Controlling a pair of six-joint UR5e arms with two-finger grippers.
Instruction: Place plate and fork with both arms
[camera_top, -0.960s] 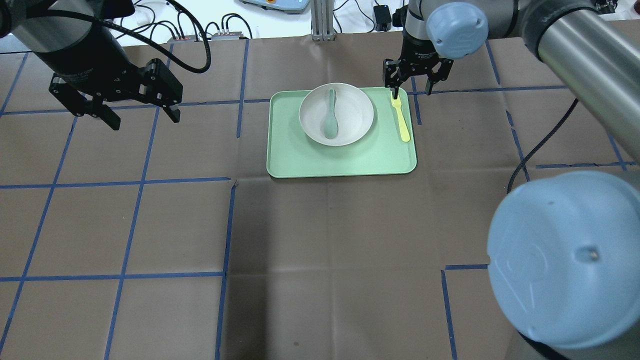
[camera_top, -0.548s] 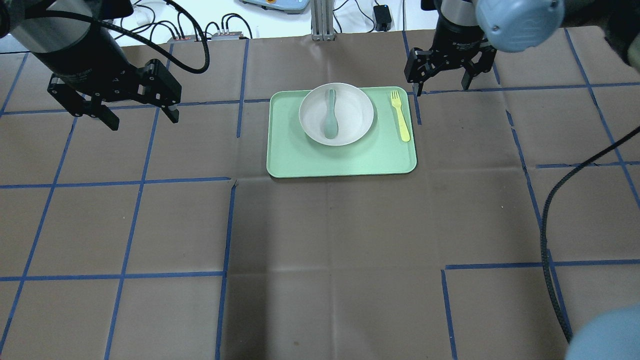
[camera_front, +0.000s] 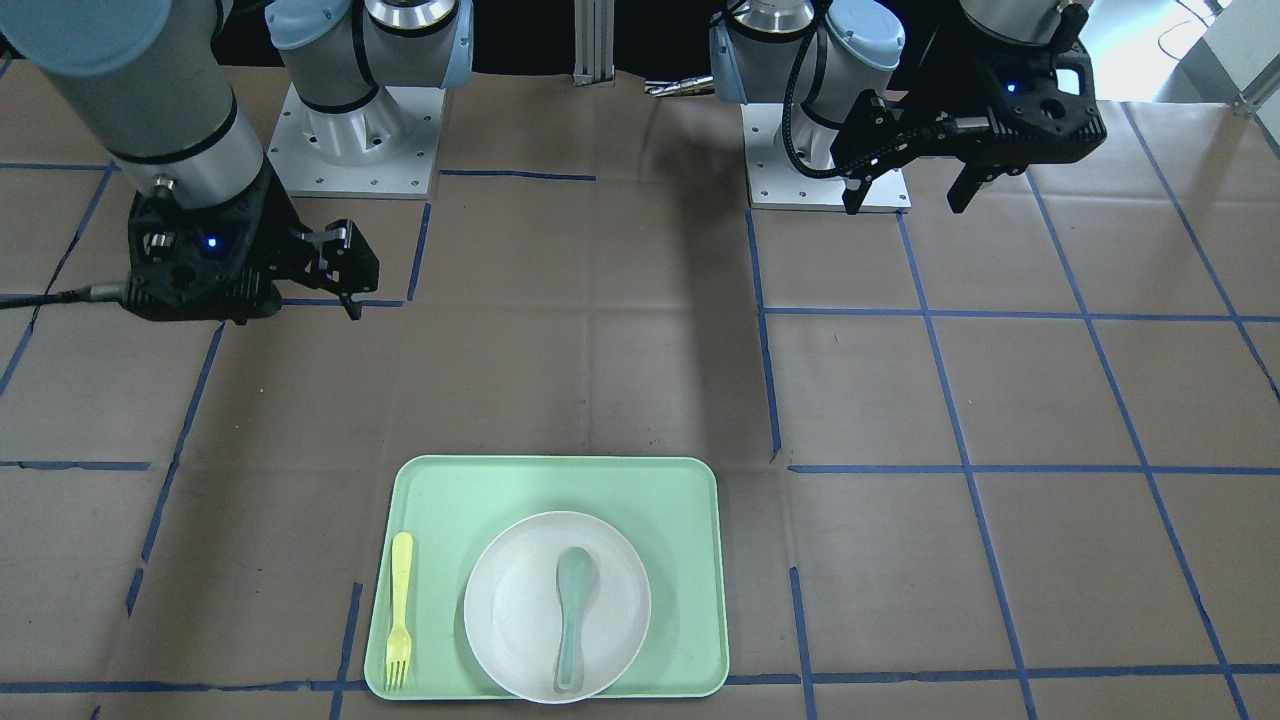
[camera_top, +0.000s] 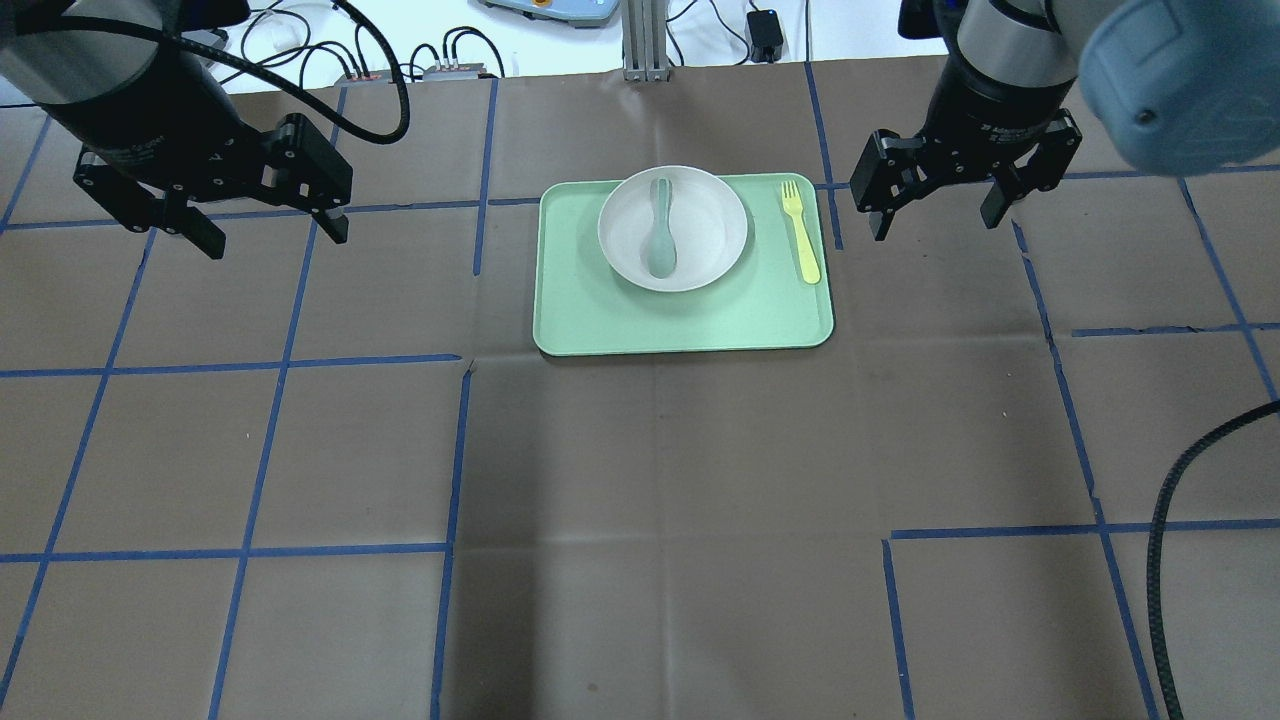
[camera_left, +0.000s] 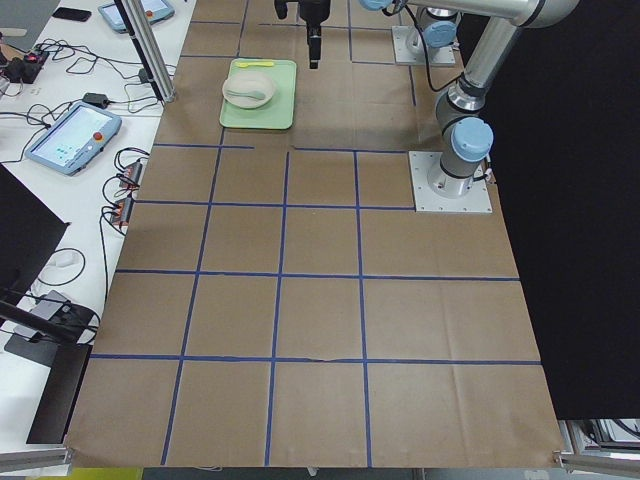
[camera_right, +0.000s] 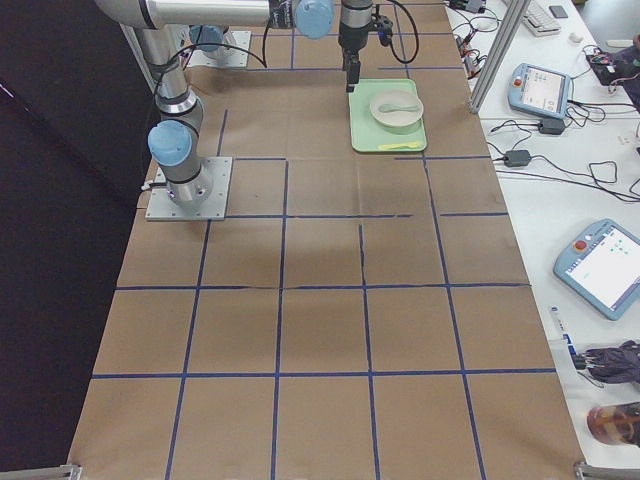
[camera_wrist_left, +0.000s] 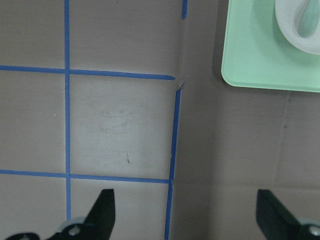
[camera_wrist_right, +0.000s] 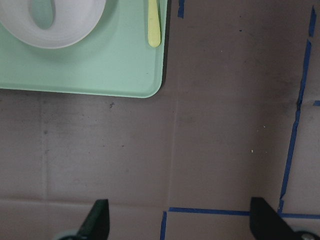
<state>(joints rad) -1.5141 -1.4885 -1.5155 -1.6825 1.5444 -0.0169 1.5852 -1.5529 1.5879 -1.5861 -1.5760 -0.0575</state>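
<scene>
Two empty end effectors with jaws spread, the left end effector (camera_top: 272, 238) at upper left and the right end effector (camera_top: 935, 225) at upper right, flank the tray (camera_top: 680, 320) holding plate (camera_top: 715, 225) and fork (camera_top: 800, 240), so any retreat should probably lift clear of its rim.

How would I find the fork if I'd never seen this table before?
Look for the mint-green tray on the brown table. A round white plate sits on it, and the fork lies flat on the tray beside the plate, on the robot's right side. It is pale yellow with short tines, while the only other utensil, a grey-green spoon, lies inside the plate.
</scene>
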